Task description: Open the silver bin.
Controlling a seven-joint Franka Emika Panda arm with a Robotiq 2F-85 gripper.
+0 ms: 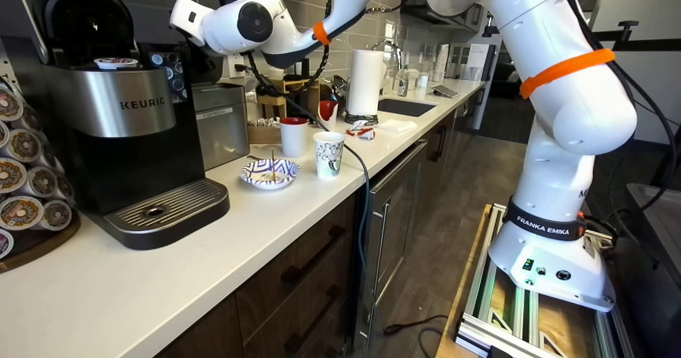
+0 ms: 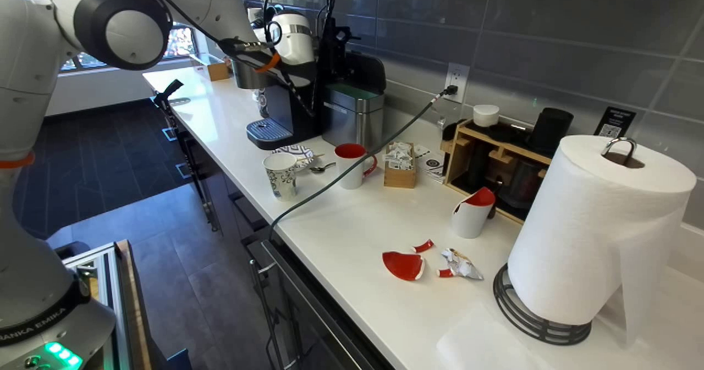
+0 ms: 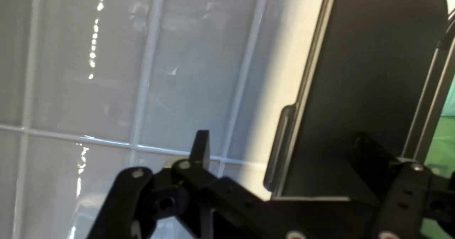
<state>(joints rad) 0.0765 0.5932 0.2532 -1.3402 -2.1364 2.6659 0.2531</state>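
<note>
The silver bin (image 1: 221,129) stands on the counter against the wall, beside the coffee machine; it also shows in an exterior view (image 2: 352,118). Its dark lid (image 2: 367,73) stands up at the back, and green (image 2: 352,90) shows inside. In the wrist view the lid (image 3: 362,72) is a dark panel with a tab on its left edge, and green (image 3: 440,143) shows at right. My gripper (image 3: 282,133) is open, one finger over the wall tiles and one in front of the lid's dark face. Whether it touches the lid cannot be told.
The Keurig coffee machine (image 1: 143,102) stands beside the bin with its top up. A paper bowl (image 1: 270,174), a patterned cup (image 1: 329,155) and a red-lined mug (image 1: 293,137) stand on the counter. A cable (image 2: 357,164) crosses the counter. Broken red pieces (image 2: 404,265) lie near the paper towels (image 2: 594,227).
</note>
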